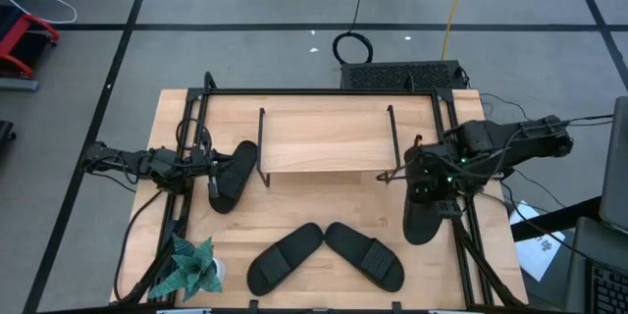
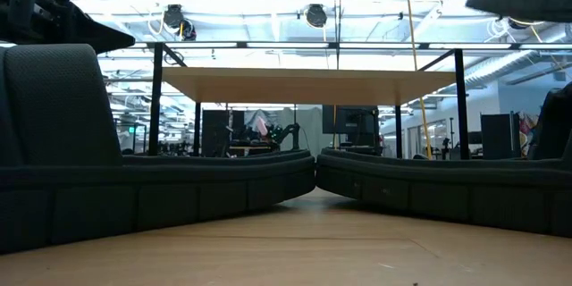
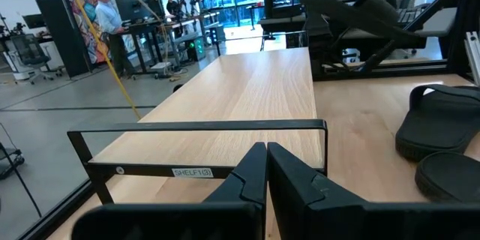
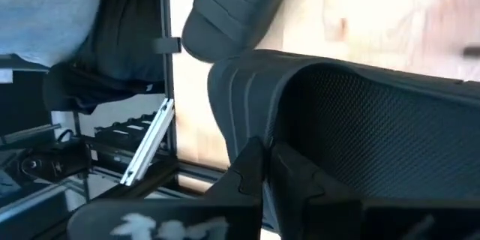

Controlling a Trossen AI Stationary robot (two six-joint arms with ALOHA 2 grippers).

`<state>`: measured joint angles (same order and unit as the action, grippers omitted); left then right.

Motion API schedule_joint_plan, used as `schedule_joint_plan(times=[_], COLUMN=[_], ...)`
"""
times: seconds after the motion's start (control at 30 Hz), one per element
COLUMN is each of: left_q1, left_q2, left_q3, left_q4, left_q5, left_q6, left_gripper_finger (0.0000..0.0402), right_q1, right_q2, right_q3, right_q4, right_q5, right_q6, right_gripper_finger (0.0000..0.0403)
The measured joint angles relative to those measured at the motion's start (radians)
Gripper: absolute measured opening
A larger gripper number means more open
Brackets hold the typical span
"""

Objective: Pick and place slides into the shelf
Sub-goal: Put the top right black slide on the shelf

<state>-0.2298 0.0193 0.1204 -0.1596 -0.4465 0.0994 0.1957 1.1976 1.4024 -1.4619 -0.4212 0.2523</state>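
Black jaws pressed together on both arms, neither pinching anything that I can make out. Left gripper sits at mid-left of the high view over one slide, by the shelf's left end. Right gripper is at mid-right, just above another slide. Two more slides lie in a V at bottom centre of the wooden tabletop.

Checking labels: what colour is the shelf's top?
Light wood shelf top, clearest in the high view.
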Motion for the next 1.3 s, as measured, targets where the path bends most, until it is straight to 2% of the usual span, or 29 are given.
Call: schedule_joint_plan(times=[0.33,0.67,0.93,1.3], left_q1=[0.000,0.000,0.000,0.000], left_q2=[0.000,0.000,0.000,0.000], left_q3=[0.000,0.000,0.000,0.000], left_q4=[0.000,-0.001,-0.001,-0.001], left_q5=[0.000,0.000,0.000,0.000], left_q6=[0.000,0.012,0.012,0.023], left_gripper_finger=[0.0019,0.0019,0.0019,0.0019], right_q1=[-0.180,-0.345,-0.463,-0.539], right_q2=[0.162,0.285,0.348,0.434], right_q3=[0.164,0.364,0.383,0.384], right_q4=[-0.114,-0.108,-0.110,-0.109], right_q5=[0.002,-0.102,-0.133,-0.131], right_q6=[-0.293,-0.488,-0.601,-0.713], right_gripper_finger=[0.0000,0.0000,0.0000,0.0000])
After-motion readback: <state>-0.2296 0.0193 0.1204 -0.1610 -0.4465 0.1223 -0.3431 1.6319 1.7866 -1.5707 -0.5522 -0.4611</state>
